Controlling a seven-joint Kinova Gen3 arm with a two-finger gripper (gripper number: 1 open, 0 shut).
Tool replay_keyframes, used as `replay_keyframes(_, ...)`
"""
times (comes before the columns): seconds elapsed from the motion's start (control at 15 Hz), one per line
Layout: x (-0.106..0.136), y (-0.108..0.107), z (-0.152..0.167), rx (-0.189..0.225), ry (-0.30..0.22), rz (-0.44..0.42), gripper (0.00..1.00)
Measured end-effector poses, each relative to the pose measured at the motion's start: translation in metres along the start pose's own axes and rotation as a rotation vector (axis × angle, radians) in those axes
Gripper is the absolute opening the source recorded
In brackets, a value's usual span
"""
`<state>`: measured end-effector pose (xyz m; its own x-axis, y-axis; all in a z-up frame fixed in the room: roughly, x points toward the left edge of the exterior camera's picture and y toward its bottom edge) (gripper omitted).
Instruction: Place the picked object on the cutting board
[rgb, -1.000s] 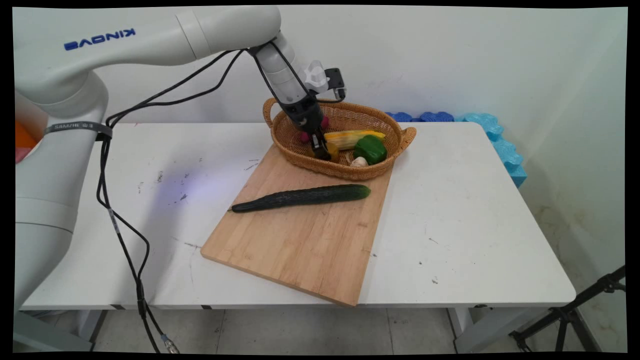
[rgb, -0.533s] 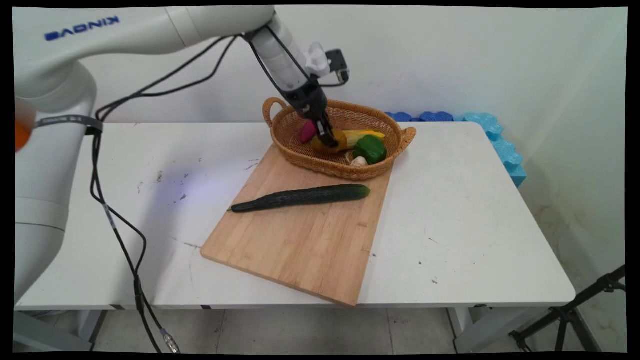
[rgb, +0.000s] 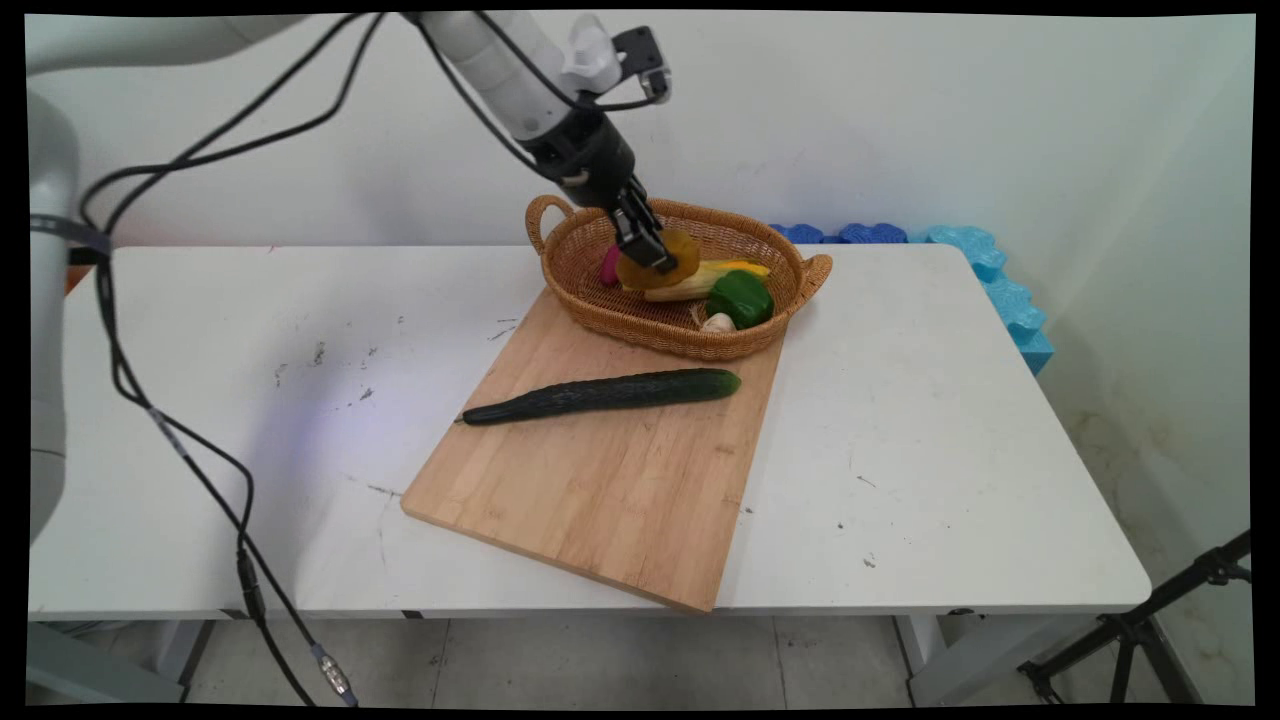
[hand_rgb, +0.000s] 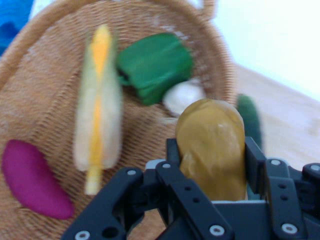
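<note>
My white table (rgb: 950, 420) carries a wooden cutting board (rgb: 600, 480) set at an angle, with a wicker basket (rgb: 590, 300) overlapping the board's far corner

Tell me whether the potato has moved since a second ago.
Yes. The potato, clamped in the gripper, has risen from the floor of the basket to about rim height, above the corn.

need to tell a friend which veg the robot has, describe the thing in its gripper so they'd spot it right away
Find the wicker basket at the table's far edge, resting partly on the wooden cutting board. Just above it the black gripper is shut on a potato. It is the only dull yellow-brown, rounded piece, and the only one off the basket floor; the corn, green pepper, garlic and purple piece lie inside.
</note>
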<state>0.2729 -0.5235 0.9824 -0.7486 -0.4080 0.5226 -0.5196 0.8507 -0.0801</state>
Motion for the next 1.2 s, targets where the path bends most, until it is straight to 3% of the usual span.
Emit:
replay_keyframes(0.53,-0.032,0.063,-0.033,-0.107,0.04,-0.002,0.0)
replay_keyframes(0.87,-0.061,0.101,-0.016,-0.15,0.013,-0.016,0.0)
replay_keyframes(1.2,-0.08,0.119,0.01,-0.156,-0.012,-0.017,0.0)
